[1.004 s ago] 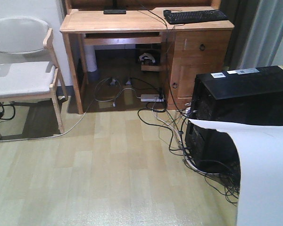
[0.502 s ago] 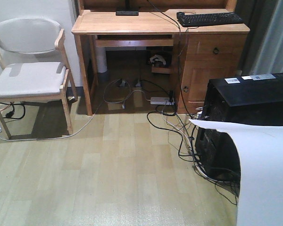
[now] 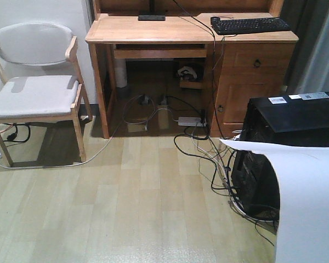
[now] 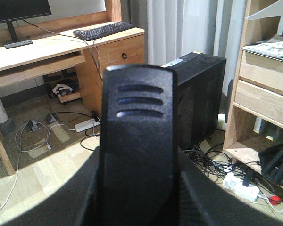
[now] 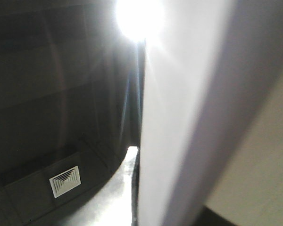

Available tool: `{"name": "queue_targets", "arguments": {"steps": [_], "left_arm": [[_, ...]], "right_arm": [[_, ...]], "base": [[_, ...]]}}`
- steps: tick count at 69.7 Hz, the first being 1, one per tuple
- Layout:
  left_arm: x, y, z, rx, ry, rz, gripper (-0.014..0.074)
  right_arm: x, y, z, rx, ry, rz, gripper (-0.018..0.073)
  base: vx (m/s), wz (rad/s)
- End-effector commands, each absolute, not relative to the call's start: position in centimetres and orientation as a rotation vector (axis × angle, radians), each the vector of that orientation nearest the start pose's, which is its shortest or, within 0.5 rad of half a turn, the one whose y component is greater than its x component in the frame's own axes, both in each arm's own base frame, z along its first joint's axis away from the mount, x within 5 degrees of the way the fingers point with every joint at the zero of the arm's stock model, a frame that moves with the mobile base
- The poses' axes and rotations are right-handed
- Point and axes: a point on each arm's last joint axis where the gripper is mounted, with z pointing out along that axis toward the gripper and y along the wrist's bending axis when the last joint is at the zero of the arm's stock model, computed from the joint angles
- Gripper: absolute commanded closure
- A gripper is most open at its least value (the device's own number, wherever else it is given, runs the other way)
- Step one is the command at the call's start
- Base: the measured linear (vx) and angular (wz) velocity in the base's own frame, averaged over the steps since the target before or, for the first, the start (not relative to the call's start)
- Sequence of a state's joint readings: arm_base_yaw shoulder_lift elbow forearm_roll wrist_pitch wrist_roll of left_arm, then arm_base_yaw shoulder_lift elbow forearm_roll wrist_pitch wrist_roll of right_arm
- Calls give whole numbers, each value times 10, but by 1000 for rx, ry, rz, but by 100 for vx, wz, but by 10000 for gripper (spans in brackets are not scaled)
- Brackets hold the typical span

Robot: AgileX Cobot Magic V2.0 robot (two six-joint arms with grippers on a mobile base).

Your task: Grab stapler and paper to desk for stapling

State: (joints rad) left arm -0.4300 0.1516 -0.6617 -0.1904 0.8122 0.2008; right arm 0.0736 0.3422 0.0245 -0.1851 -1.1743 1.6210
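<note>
Bare floor (image 3: 126,208) lay open from the chair (image 3: 35,90) across to the tower (image 3: 296,118). The desk (image 3: 153,28) stood at its far edge. The paper (image 3: 310,203) curled up at the lower right, its top edge crossing the tower's front, cables (image 3: 208,159) just beside it. A black ribbed shape (image 4: 137,141) filled the left wrist view, the left gripper, its fingers closed. The right gripper was hidden.
</note>
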Motion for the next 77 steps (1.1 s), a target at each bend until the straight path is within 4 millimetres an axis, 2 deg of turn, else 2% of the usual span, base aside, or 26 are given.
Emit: {"name": "queue_targets", "arguments": {"steps": [1, 77], "left_arm": [[5, -16, 363, 483, 1588, -411, 603], [5, -16, 363, 483, 1588, -411, 603]], "right_arm": [[41, 19, 287, 269, 584, 1622, 564], [41, 19, 287, 267, 584, 1623, 564]], "base": [[11, -1], [15, 0]]}}
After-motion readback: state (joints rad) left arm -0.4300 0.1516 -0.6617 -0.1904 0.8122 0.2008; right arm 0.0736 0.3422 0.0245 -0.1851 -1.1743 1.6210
